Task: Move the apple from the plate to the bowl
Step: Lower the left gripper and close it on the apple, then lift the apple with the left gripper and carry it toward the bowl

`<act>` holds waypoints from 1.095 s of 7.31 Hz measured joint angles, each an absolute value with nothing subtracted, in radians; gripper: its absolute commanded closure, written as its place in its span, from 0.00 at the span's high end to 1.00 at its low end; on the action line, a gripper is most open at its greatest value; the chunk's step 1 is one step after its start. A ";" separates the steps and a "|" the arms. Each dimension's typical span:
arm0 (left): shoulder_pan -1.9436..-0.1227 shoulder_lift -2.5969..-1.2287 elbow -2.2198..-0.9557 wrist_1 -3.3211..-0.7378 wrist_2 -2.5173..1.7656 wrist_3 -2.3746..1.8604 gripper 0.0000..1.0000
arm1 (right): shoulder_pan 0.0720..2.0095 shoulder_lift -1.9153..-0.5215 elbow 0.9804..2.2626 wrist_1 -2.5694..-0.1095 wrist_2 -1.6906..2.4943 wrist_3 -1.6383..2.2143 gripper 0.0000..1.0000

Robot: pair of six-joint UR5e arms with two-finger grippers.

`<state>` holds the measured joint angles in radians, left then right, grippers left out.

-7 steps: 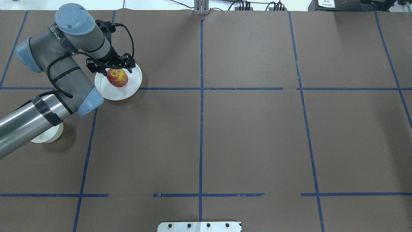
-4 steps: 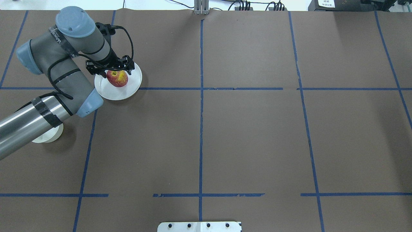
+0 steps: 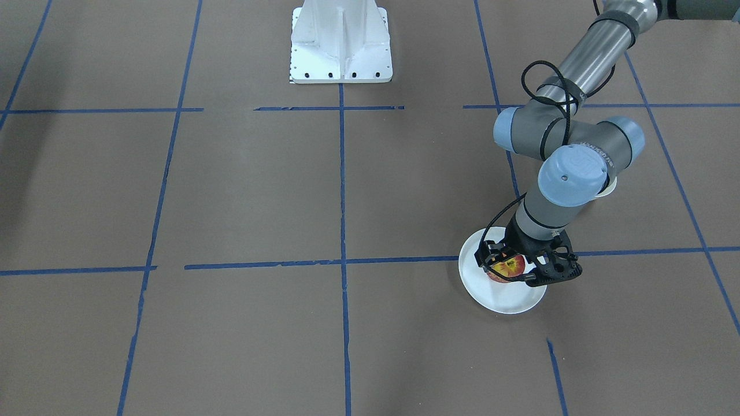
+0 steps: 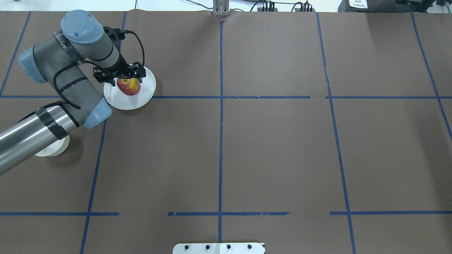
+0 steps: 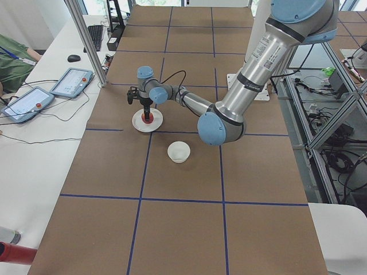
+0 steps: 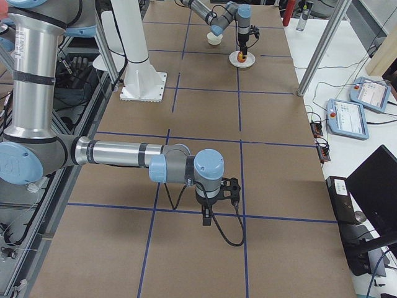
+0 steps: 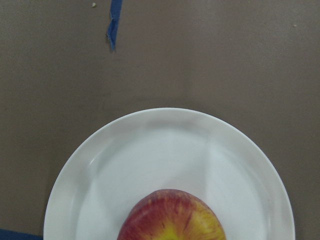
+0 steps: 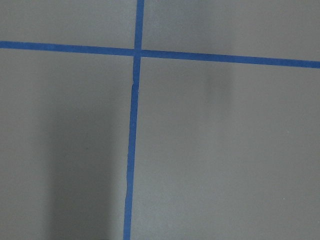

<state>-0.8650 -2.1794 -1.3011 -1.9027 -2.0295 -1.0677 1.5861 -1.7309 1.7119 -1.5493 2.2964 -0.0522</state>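
Brown paper [image 4: 282, 158] crossed with blue tape lines [image 4: 220, 141] is laid out under everything, so that's the backdrop. Going from the far left of the overhead view: the bowl [image 4: 54, 150] is half hidden under the left arm [image 4: 31, 132], sat upright on the paper. Relative to the plate [image 4: 123, 101] it's placed on the robot's side and off to the left, clearly apart, not touching.

Next along, the left gripper [image 4: 121, 77] is pointed straight down over the plate, level with the apple [image 4: 129, 88]. Its jaws are spread wide, with the apple bracketed between them. In the front-facing view a gap can be seen between the apple and one finger [image 3: 556, 274], so the apple isn't being pinched.

The apple itself is sat on the plate, roughly in the middle, red with yellow streaks, stem dimple turned upward. From the left wrist camera only its top is caught at the bottom edge, with bare white plate beyond it and brown paper past the rim.

Well to the right of the plate, the right gripper [image 6: 218, 194] is picked up only in the right-side view, hung well above the paper beside a tape line. Whether it's open or closed can't be told from there. Nothing but paper and a tape crossing [image 8: 136, 51] is shown by its own wrist camera.
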 measured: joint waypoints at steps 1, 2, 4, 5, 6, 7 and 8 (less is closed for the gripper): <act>-0.864 -2.178 -1.290 -1.924 -2.029 -1.068 1.00 | 1.586 -1.731 1.712 -1.549 2.296 -0.052 1.00; -0.863 -2.176 -1.286 -1.933 -2.030 -1.068 1.00 | 1.586 -1.731 1.712 -1.549 2.296 -0.052 1.00; -0.862 -2.170 -1.284 -1.937 -2.031 -1.067 1.00 | 1.586 -1.731 1.712 -1.549 2.296 -0.052 1.00; -0.861 -2.170 -1.283 -1.937 -2.032 -1.066 1.00 | 1.586 -1.731 1.712 -1.549 2.296 -0.052 1.00; -0.859 -2.169 -1.283 -1.938 -2.033 -1.066 1.00 | 1.586 -1.732 1.712 -1.549 2.296 -0.052 1.00; -0.857 -2.169 -1.282 -1.938 -2.033 -1.066 1.00 | 1.587 -1.732 1.712 -1.549 2.296 -0.052 1.00; -0.853 -2.169 -1.282 -1.938 -2.034 -1.066 1.00 | 1.587 -1.732 1.712 -1.549 2.296 -0.052 1.00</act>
